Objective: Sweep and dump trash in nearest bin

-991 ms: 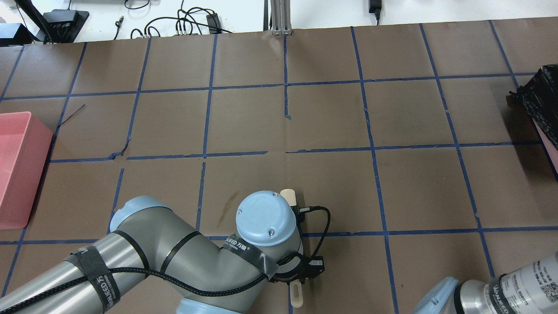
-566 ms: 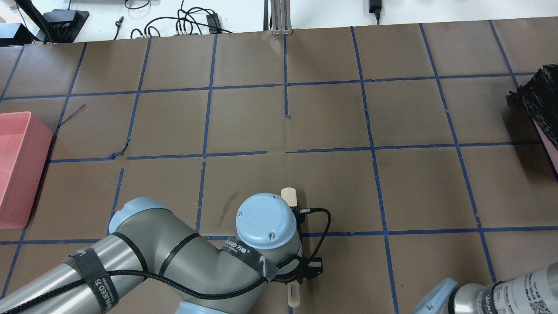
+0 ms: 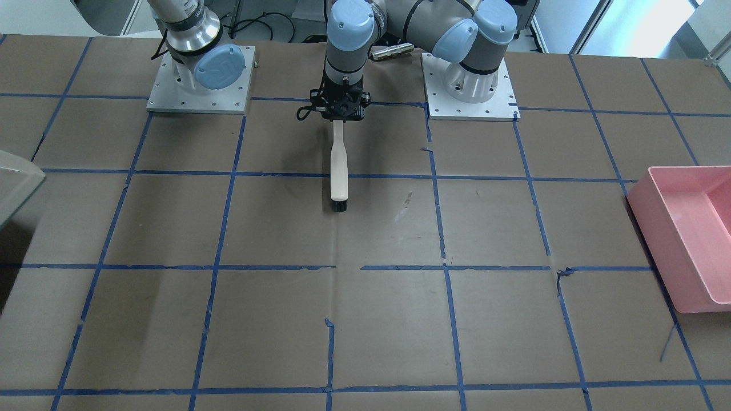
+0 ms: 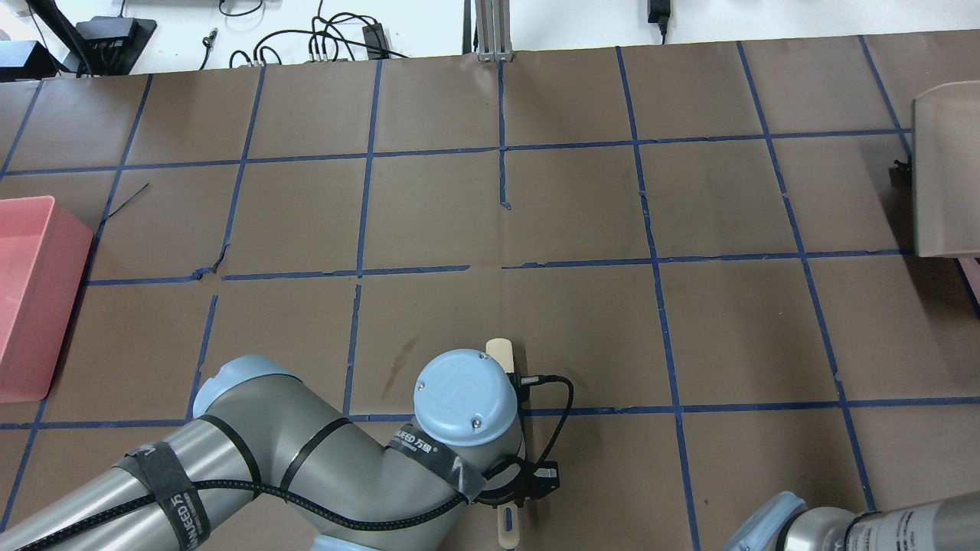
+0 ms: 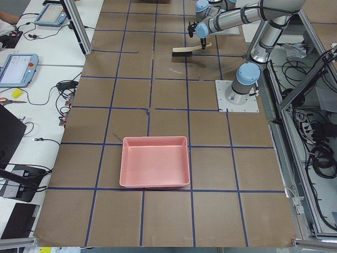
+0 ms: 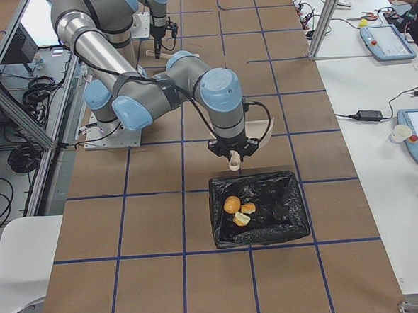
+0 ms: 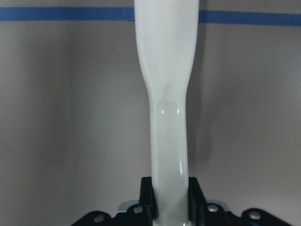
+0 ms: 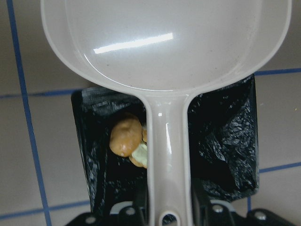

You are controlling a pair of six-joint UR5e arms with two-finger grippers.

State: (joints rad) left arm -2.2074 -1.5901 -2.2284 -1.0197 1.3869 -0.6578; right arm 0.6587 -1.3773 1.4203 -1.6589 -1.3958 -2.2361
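**Trash lies in the black-lined bin beneath the right gripper**

The right gripper (image 8: pixel 169 209) is pinched on the handle of a pale grey dustpan (image 8: pixel 164 42), whose scoop reaches out ahead of its fingers. Below this gripper stands the bin (image 6: pixel 292 219), lined with a black bag. The trash (image 6: pixel 232 205) rests inside it on the bag. The tan-orange potato-shaped lump (image 8: pixel 125 136) lies just to one side of the handle. A pale-cored chunk (image 8: pixel 140 154) touches it and is partly hidden behind the handle. From the side, three pieces huddle together in the part of the bin nearest the gripper.

The left gripper (image 3: pixel 341 109) is clamped on the narrow end of a cream-handled brush (image 3: pixel 338 165). The brush runs straight out from the fingers, with dark bristles at its far end, low at the tabletop (image 3: pixel 388 319). Whether the bristles touch it cannot be made out. A pink bin (image 3: pixel 674 245) sits well apart from this gripper, at the robot's left end of the tabletop.
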